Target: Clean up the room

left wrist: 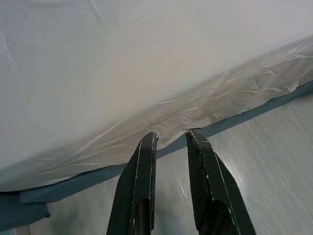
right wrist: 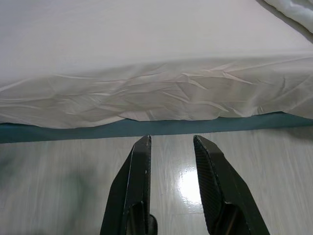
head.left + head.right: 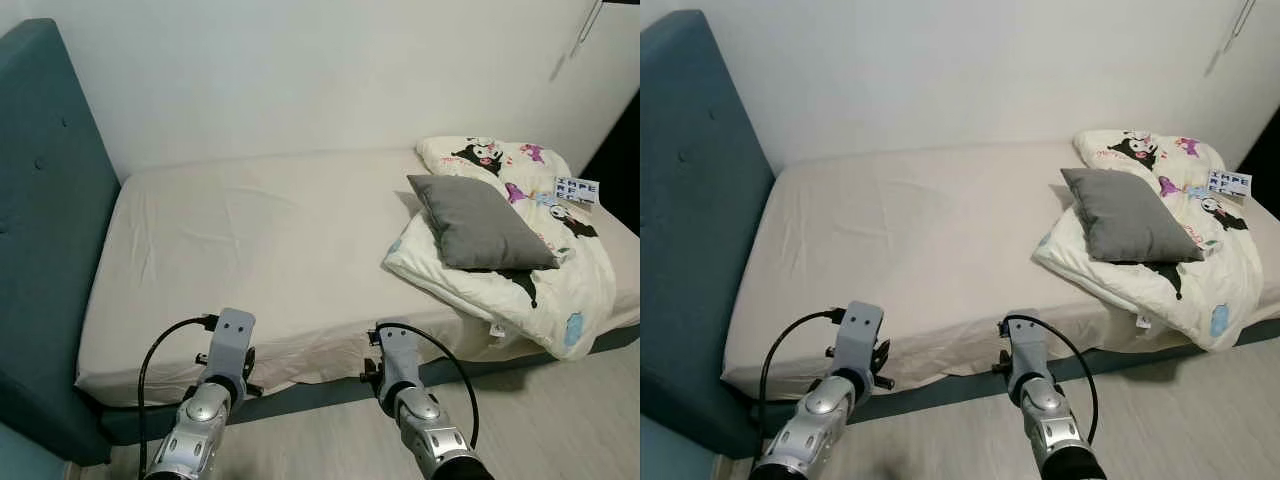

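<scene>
Single bed [image 3: 250,250] against white wall [image 3: 300,70], covered by cream fitted sheet [image 3: 230,230], mostly bare and lightly creased. Teal upholstered headboard [image 3: 45,230] at the robot's left end; teal bed base [image 2: 146,128] visible under the sheet's hanging edge. Pale wood-look floor [image 3: 540,410] in front of the bed.

White cartoon-print duvet [image 3: 520,270] bunched at the right end of the mattress, one corner drooping over the front edge. Grey pillow [image 3: 480,225] lying on top of the duvet, tilted. Small printed card [image 3: 577,190] with dark lettering resting on the duvet near its far right side; text unreadable.

Left gripper [image 1: 170,137] held low in front of the bed's front edge, fingers slightly apart with nothing between them, tips near the hanging sheet edge; contact not discernible. Right gripper [image 2: 171,141] likewise held low in front of the bed edge, further right, fingers apart and empty, tips over the floor just short of the base. Both silver forearms [image 3: 215,390] raised toward the mattress, black cable [image 3: 160,350] looped at each wrist. Both grippers well apart from duvet and pillow.
</scene>
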Tool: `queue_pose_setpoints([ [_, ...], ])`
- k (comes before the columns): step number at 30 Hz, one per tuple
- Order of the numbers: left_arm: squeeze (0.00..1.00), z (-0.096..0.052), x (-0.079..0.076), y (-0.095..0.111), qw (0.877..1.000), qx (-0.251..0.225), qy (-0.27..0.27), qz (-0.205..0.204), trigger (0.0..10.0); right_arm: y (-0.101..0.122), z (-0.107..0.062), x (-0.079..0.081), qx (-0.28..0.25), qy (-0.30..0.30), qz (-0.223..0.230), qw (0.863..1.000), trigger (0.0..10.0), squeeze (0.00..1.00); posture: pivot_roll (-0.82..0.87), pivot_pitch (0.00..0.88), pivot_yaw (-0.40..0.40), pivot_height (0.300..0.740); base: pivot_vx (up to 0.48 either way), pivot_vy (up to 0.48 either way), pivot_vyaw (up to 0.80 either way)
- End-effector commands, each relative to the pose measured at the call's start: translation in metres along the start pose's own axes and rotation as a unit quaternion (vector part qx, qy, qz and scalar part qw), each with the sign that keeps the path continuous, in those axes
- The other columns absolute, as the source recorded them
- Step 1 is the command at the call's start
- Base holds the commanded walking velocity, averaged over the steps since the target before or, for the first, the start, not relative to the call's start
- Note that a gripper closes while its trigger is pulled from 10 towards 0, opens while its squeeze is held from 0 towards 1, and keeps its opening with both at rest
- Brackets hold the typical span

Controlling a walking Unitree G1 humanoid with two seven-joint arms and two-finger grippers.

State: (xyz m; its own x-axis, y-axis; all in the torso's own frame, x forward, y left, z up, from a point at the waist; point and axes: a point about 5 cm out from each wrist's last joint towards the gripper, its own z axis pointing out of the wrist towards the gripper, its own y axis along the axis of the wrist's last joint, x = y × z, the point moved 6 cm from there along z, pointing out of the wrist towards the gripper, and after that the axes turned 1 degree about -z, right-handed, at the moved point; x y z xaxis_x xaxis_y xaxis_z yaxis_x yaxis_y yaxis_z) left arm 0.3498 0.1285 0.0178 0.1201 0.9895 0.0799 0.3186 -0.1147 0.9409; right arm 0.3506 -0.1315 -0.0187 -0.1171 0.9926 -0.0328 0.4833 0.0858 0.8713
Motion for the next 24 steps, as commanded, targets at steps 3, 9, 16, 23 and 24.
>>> queue_pose_setpoints([
  [3,0.00,-0.0023,0.0002,-0.0040,1.000,0.004,0.003,-0.013,10.0,-0.0018,-0.0014,0.0021,-0.003,0.003,0.000,1.000,10.0,0.00,0.04,0.099,-0.043,0.728,0.000,0.000,0.00],
  [9,0.00,-0.0022,-0.0009,-0.0037,1.000,0.002,0.000,-0.013,10.0,-0.0015,-0.0017,0.0034,-0.005,0.006,-0.001,1.000,10.0,0.00,0.04,0.091,-0.042,0.728,0.000,-0.304,0.00],
  [16,0.00,-0.0027,-0.0020,-0.0042,1.000,0.002,-0.002,-0.012,10.0,-0.0022,-0.0022,0.0032,-0.005,0.007,-0.001,1.000,10.0,0.00,0.04,0.085,-0.042,0.728,0.000,-0.458,0.00],
  [23,0.00,-0.0030,-0.0016,-0.0056,1.000,0.004,-0.002,-0.013,10.0,-0.0009,-0.0032,0.0047,-0.012,0.011,-0.009,1.000,10.0,0.00,0.03,0.082,-0.043,0.728,0.000,-0.456,0.00],
  [24,0.00,-0.0030,-0.0016,-0.0056,1.000,0.004,-0.002,-0.013,10.0,-0.0009,-0.0032,0.0047,-0.012,0.011,-0.009,1.000,10.0,0.00,0.03,0.082,-0.043,0.728,0.000,-0.454,0.00],
])
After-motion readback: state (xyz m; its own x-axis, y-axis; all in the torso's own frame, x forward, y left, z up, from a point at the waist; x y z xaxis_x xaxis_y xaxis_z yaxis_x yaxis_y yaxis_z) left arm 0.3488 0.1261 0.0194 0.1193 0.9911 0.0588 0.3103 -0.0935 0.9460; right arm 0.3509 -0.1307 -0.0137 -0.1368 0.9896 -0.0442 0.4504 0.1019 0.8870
